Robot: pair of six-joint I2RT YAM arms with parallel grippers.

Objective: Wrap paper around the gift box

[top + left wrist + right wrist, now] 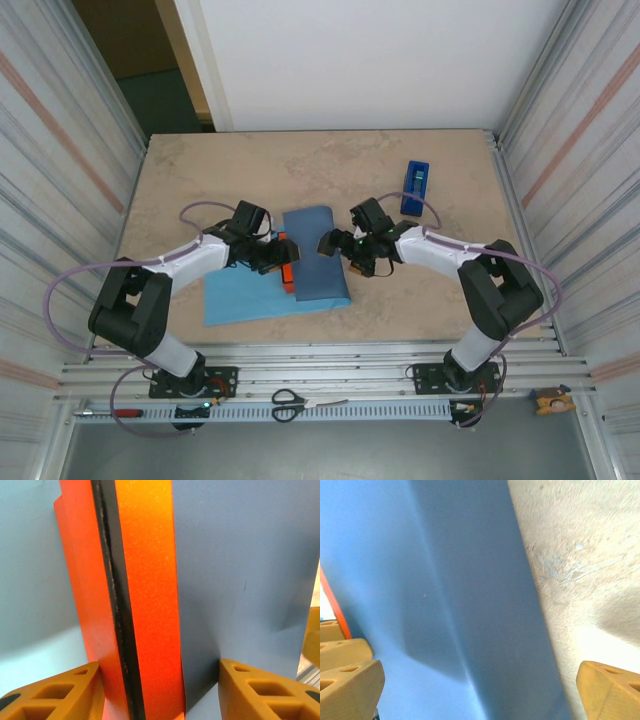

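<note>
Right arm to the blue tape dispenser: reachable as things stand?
Probably yes. The right gripper is open over the paper, and only bare table lies between it and the tape dispenser.

You see a flat, bright orange gift box near the middle of the table. Its left side is bare, with a dark seam running along it. The blue paper lies light face up beneath it, and a darker blue flap is folded over the box's top from the right.
</note>
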